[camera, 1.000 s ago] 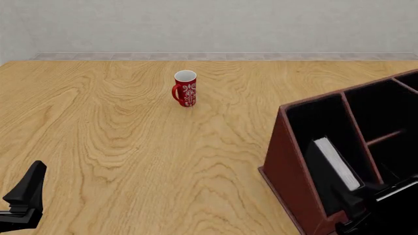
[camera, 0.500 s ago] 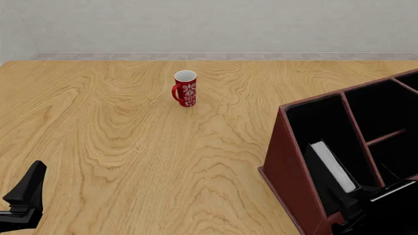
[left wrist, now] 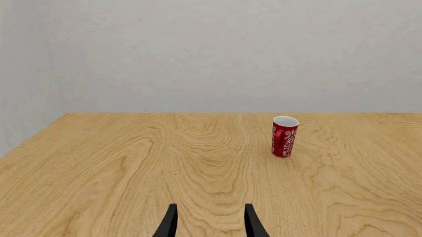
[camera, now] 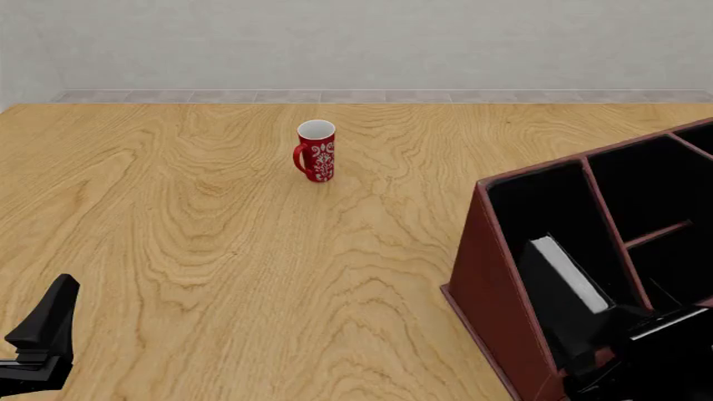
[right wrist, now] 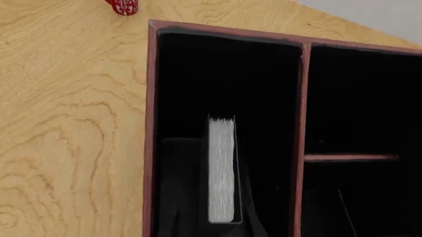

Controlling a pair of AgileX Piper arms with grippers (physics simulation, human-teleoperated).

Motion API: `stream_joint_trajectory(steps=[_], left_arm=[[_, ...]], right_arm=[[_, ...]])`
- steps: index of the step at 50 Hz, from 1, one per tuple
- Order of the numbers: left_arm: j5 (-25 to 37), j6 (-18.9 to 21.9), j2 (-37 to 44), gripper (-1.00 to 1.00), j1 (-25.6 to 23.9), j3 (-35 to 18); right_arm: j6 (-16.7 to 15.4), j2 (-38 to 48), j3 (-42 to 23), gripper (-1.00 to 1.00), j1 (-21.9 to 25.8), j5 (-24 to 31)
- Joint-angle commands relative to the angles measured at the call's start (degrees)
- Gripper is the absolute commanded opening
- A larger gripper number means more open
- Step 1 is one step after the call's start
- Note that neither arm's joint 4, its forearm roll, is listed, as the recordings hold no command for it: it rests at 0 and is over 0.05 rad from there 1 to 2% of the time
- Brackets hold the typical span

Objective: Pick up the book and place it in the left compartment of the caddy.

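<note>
Wood-grain tabletop [camera: 200, 251] runs back to a pale wall, with a red patterned mug [camera: 316, 150] standing well apart from your work. Your thick black hardcover book [camera: 566, 276] with white page edges stands tilted inside the long left compartment [camera: 535, 209] of the dark red-brown wooden caddy [camera: 479, 284], leaning so it settles against a wall, I judge. Whether your right gripper [camera: 624, 342] is clamping it, I cannot tell. Your left gripper [left wrist: 209, 224] rests parted, holding nothing.

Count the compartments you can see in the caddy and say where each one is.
3. The left compartment runs the caddy's full length and holds the book. Right of it, a far section and a near section. More may lie off-frame to the right.
</note>
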Motion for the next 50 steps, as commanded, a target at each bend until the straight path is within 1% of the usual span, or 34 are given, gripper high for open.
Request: stream_joint_trajectory(steps=[1, 13, 26, 50], left_arm=[[0.00, 0.00, 0.00, 1.00, 0.00, 0.00], [0.00, 0.00, 0.00, 1.00, 0.00, 0.00], [0.00, 0.00, 0.00, 1.00, 0.00, 0.00], [0.00, 0.00, 0.00, 1.00, 0.00, 0.00]], right_arm=[[0.40, 0.74, 0.47, 1.00, -0.07, -0.22], [0.79, -1.76, -0.93, 1.00, 0.53, 3.05], [0.82, -8.25, -5.55, 1.00, 1.32, 11.77], [-0.07, -13.82, -12.54, 1.00, 1.52, 21.12]])
